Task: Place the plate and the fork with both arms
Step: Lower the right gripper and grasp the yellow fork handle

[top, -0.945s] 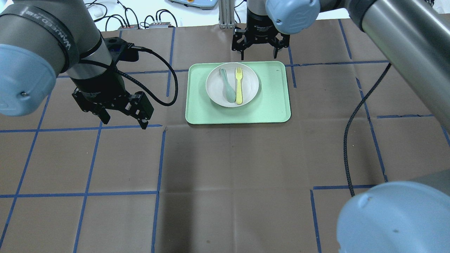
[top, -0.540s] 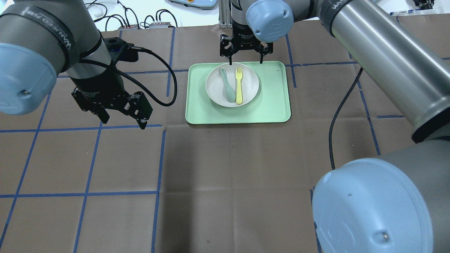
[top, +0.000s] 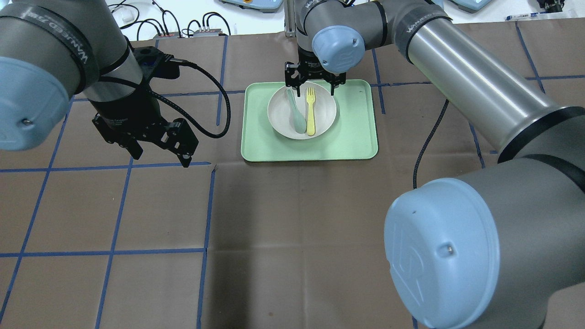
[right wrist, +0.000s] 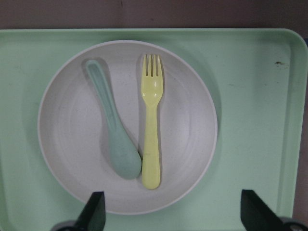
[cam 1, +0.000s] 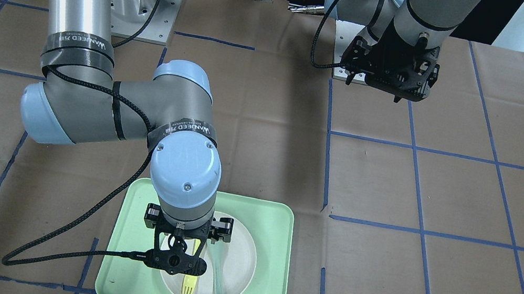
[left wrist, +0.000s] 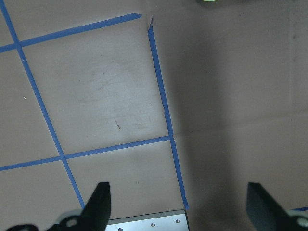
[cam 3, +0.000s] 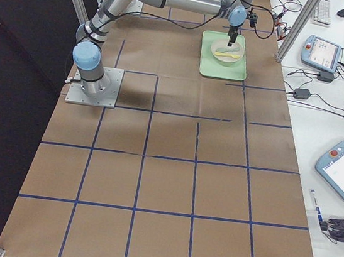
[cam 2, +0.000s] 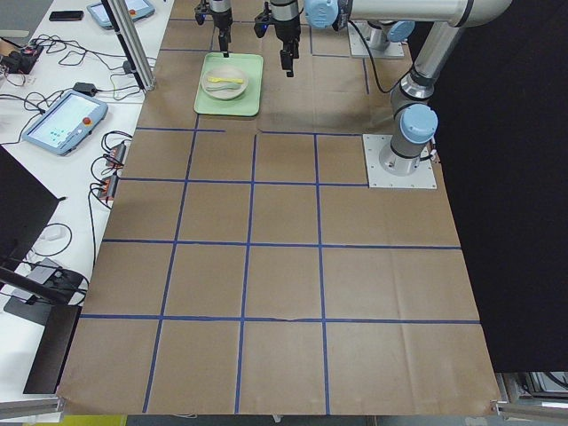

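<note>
Hanging nearest the robot over the brown paper-covered table [top: 297, 228], the left gripper [top: 160, 156] has its 2 fingers spread wide with nothing between them. It is above bare paper and blue tape lines, well apart from the tray. Farther out lies 1 mint-green tray [top: 356, 137], and on it sits 1 off-white plate [top: 325, 114], toward the tray's far side. In the plate lie 1 pale-yellow fork [top: 311, 112] and 1 grey-green spoon [top: 296, 114], side by side. The fork is on the robot's right, its tines pointing away from the robot. Above the plate hangs the right gripper [top: 311, 87], its 2 fingers wide apart and gripping nothing. In the overhead view its fingertips show at the plate's far rim.
</note>
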Available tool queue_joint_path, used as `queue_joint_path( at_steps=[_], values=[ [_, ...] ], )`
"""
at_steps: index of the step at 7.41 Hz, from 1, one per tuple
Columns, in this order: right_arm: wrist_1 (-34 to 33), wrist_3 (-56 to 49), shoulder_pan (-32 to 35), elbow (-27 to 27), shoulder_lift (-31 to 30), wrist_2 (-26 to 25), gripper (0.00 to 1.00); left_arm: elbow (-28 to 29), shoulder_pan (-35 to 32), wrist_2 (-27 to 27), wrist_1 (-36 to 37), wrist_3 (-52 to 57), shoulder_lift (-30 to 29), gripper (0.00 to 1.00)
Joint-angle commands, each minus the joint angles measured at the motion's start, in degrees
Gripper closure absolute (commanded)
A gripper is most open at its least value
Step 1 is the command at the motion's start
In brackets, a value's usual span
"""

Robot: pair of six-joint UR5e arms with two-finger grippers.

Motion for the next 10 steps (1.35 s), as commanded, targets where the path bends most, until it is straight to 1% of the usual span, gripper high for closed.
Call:
queue_joint_path(
  at_steps=[1, 2, 3, 4, 5, 6, 10],
  values=[
    [-2.37, 0.12, 0.01, -0.16, 2.68, -0.13, 0.44, -0.16, 0.00, -0.01, 0.03, -1.12, -0.50, 0.00],
    [-3.93, 0.21, 0.01, -0.16, 3.56, -0.31, 0.47, -0.16, 0.00, -0.01, 0.29, -2.17, -0.59, 0.00],
    [-4.73, 0.21, 0.01, -0.16, 4.44, -0.31, 0.52, -0.16, 0.09, -0.01, 0.64, -2.36, -0.68, 0.00],
    [-4.83, 0.21, 0.01, -0.16, 4.97, -0.31, 0.55, -0.16, 0.09, -0.18, 2.99, -2.62, -0.59, 0.00],
    [-4.92, 0.12, 0.01, 0.01, 5.07, -0.31, 0.55, -0.16, 0.09, 0.08, 7.19, -2.71, -0.50, 0.00],
    [-4.92, 0.21, 0.01, -0.07, 5.50, -0.31, 0.55, -0.25, 0.09, 0.51, 8.54, -2.54, -0.50, 0.00],
    [-5.09, 0.21, 0.36, -0.16, 6.91, -0.13, 0.55, -0.25, 0.78, 0.61, 7.77, -2.80, -0.42, 0.00]
  ],
)
